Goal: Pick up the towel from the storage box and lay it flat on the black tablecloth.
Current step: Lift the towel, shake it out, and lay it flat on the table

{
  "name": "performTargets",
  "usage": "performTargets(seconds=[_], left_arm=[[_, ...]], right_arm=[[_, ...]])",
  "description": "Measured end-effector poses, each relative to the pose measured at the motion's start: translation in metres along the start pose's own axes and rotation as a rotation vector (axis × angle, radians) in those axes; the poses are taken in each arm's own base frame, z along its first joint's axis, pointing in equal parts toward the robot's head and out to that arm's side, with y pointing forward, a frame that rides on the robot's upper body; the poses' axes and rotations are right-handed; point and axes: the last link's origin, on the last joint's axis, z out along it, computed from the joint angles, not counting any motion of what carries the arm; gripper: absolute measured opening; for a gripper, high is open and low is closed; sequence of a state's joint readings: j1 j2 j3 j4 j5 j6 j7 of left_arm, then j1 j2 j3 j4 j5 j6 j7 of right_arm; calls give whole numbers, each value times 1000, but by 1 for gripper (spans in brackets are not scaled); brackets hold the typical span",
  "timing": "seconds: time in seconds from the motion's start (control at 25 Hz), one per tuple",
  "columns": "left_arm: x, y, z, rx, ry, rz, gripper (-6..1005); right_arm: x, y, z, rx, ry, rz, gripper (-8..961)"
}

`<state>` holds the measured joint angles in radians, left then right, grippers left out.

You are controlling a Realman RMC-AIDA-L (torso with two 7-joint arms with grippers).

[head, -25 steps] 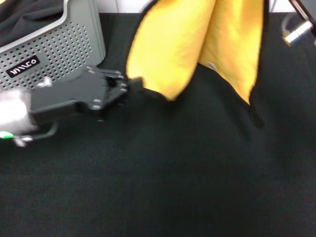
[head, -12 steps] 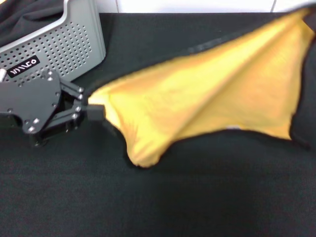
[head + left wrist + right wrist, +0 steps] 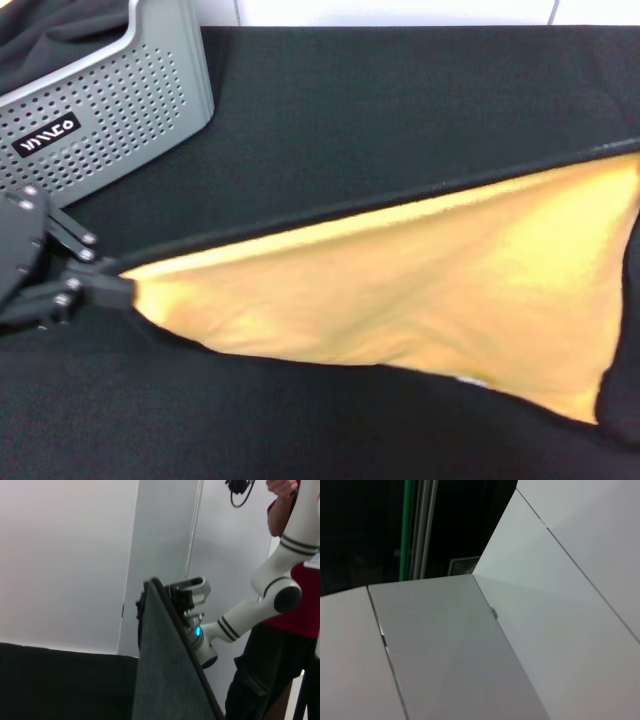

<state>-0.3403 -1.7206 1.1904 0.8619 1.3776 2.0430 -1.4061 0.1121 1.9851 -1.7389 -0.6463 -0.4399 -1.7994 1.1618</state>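
My left hand (image 3: 118, 290) sits at the left edge of the head view, fingers pinched together on one corner of the towel (image 3: 420, 300), near-right of the storage box (image 3: 110, 100). From that corner the towel stretches away to the right as a long yellow wedge, its black-hemmed far edge running taut up toward the right side, where it leaves the picture. My right hand is out of the head view; in the left wrist view it (image 3: 172, 592) shows at the far corner of the towel (image 3: 165, 675), its fingers closed on it. The towel hangs just over the black tablecloth (image 3: 400, 120), long axis left to right, sagging along its near edge. I judge lowering both corners together is what remains.
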Motion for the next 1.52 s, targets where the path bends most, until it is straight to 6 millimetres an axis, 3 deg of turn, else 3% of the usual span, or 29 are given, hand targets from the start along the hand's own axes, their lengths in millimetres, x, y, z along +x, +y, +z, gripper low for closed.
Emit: performTargets(seconds=[0.36,0.56,0.76,0.8,0.84,1.12,1.28,1.52], left_arm=[[33,9,-17,-38,-115,7,14],[31,2,-19,3,-136,-2,15],[10,-43,0,175,-122,-22,18],[6,-50,5,202,-137,-32,19],[4,-57,9,223,-146,-39,20],[-12,-113,51,408,-287,-65,25],[-14,-132,62,492,-318,-66,28],[-18,-142,72,546,-346,-68,32]], right_arm=[[5,7,6,-61,-14,153,93],[12,-10,12,18,-4,180,97],[18,-51,21,199,38,106,101],[20,-71,27,269,84,71,102],[20,-71,27,269,84,71,103],[25,-132,45,476,245,-89,108],[29,-151,54,540,325,-128,111],[35,-163,56,603,394,-161,116]])
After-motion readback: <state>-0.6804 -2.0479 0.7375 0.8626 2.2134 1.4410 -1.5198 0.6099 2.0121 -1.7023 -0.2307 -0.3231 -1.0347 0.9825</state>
